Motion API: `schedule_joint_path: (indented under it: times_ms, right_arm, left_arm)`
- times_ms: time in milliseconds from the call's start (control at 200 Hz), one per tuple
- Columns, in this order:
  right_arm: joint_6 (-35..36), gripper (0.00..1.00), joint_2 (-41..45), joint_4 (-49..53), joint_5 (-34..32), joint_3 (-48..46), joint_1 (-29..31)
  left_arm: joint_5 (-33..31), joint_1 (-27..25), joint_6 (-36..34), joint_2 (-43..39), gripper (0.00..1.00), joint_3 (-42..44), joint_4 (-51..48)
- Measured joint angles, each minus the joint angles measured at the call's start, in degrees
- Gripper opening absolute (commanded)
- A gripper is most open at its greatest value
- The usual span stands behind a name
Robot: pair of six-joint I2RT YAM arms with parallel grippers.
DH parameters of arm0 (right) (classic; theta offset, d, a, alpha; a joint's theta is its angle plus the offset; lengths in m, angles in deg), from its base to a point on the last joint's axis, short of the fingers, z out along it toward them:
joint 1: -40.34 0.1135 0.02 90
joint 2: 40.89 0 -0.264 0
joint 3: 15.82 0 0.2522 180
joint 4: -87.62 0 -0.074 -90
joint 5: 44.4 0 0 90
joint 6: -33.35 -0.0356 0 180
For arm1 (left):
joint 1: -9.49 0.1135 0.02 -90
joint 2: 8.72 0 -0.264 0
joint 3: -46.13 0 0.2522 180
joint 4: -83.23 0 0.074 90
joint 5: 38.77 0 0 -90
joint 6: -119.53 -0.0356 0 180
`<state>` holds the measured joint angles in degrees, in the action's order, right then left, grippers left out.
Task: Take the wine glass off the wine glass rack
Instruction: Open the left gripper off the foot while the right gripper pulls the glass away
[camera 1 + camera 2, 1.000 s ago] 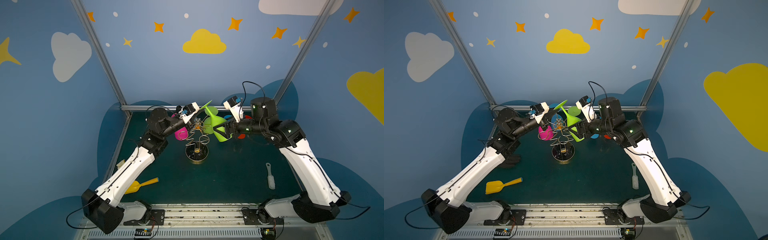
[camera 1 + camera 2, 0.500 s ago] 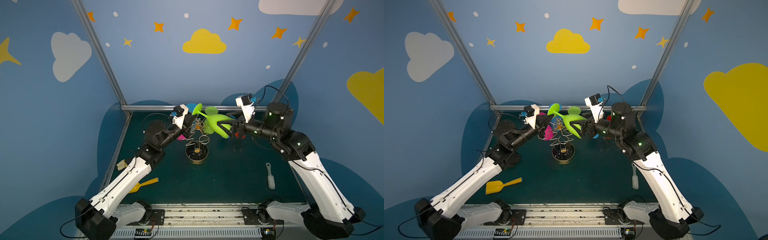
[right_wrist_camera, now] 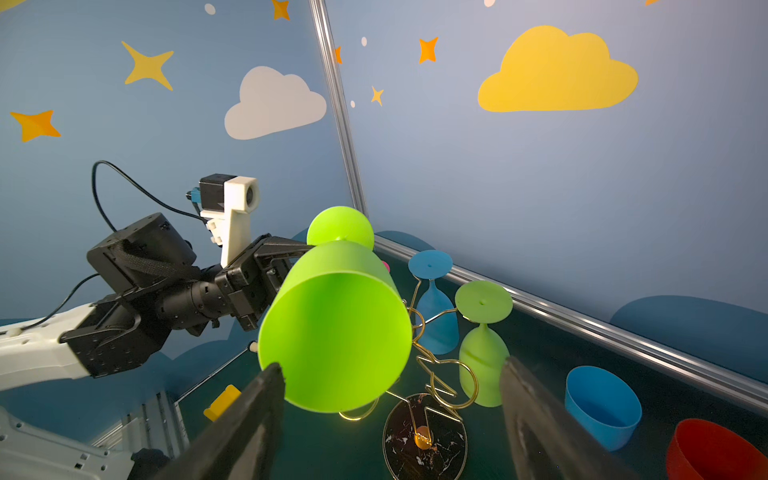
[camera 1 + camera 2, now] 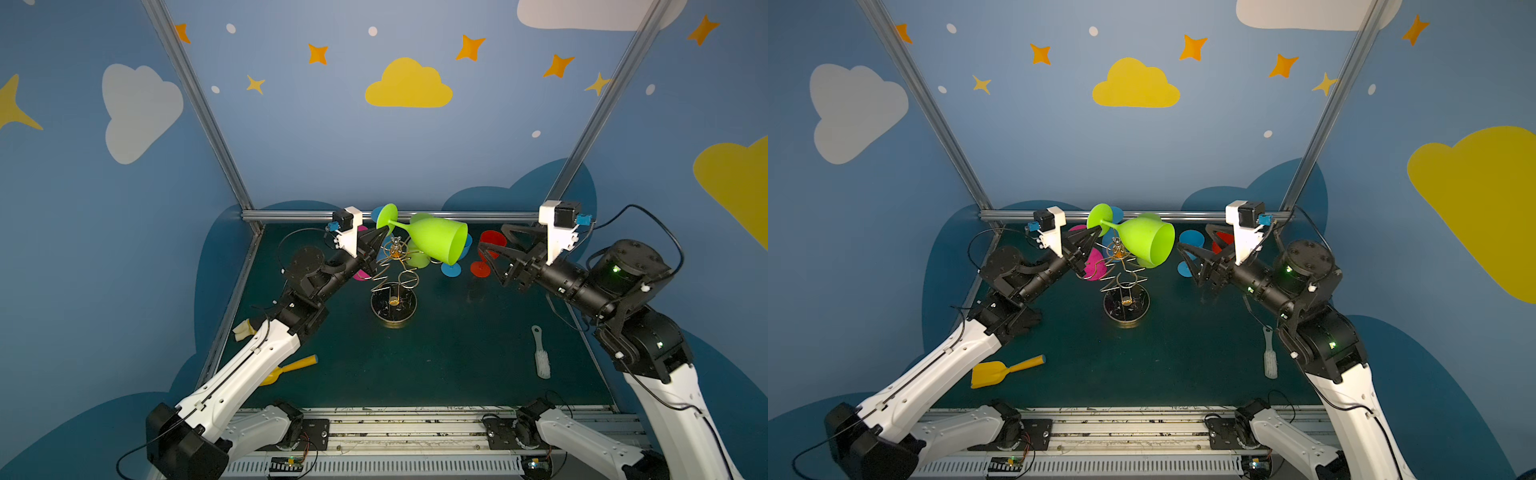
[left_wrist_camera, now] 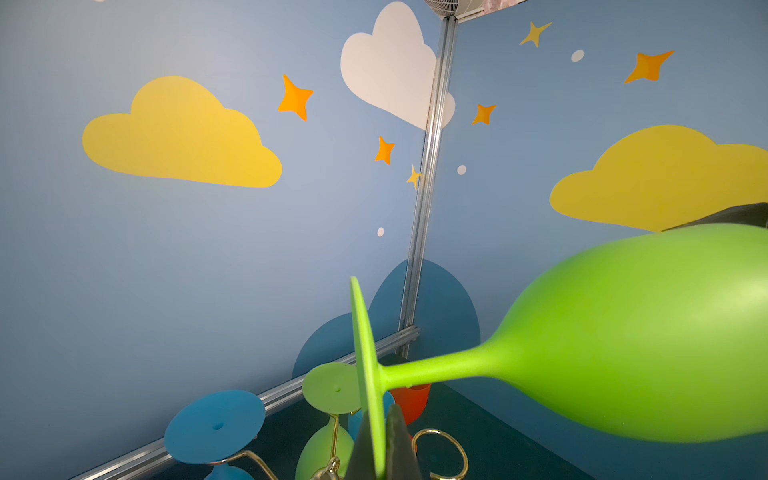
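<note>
The smooth lime-green wine glass (image 4: 436,243) lies sideways in the air above the gold wire wine glass rack (image 4: 393,304). The left jaws pinch the edge of its thin round foot (image 5: 365,365). The right jaws gape wide near its open mouth, not touching it, over bare dark desk (image 4: 457,353).

Matt plastic wine glass (image 4: 436,243) (perhaps silicone)

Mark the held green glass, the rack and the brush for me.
held green glass (image 4: 438,241), in a top view, on its bowl.
rack (image 4: 405,306), in a top view, on its round dark base.
brush (image 4: 542,365), in a top view, on its bristle head.
</note>
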<state>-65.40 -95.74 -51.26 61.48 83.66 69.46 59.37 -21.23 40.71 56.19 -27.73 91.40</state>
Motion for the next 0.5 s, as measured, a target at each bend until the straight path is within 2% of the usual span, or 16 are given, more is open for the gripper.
schedule_joint_path:
  times_ms: [315,385,501]
  right_arm:
    - [-1.66,0.66,-6.71,-1.53,3.1,-0.48,-0.26]
    - [-2.05,0.59,-7.89,-2.32,3.85,-0.48,-0.28]
    - [-2.95,0.39,-9.49,-3.56,5.25,-0.37,-0.28]
  left_arm:
    - [0.5,0.0,1.55,-0.42,0.03,0.74,0.46]
    - [0.92,0.0,1.73,-0.42,0.03,0.74,0.46]
    - [1.33,0.0,1.75,-0.42,0.03,0.74,0.46]
